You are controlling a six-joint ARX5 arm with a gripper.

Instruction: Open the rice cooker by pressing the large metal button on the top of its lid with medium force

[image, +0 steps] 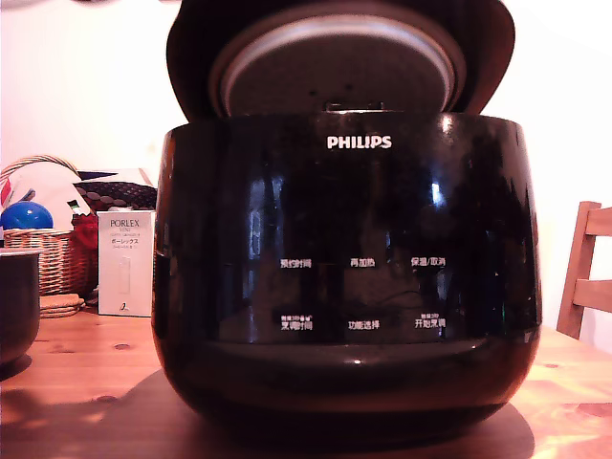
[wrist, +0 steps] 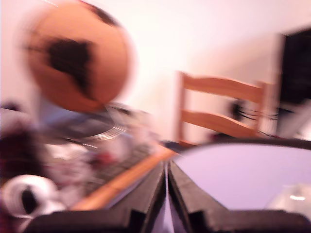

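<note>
The rice cooker (image: 344,277), glossy black with a white PHILIPS logo, fills the exterior view on the wooden table (image: 86,382). Its lid (image: 335,67) stands raised at the back, its dark round underside, ringed in a paler tone, facing the camera. The large metal button is hidden behind the raised lid. My gripper (wrist: 166,167) shows only in the blurred wrist view, where the two black fingers (wrist: 150,194) lie pressed together with nothing between them. Beside them is a pale rounded surface with a dark rim (wrist: 243,174); I cannot tell which part of the cooker it is.
At the exterior view's left stand a small dark pot (image: 14,306), a wicker basket (image: 57,258) holding a blue ball (image: 24,215), and a white PORLEX box (image: 126,263). A wooden chair (image: 588,277) stands at the right. The wrist view shows a chair (wrist: 218,111) and an orange blurred ball (wrist: 77,56).
</note>
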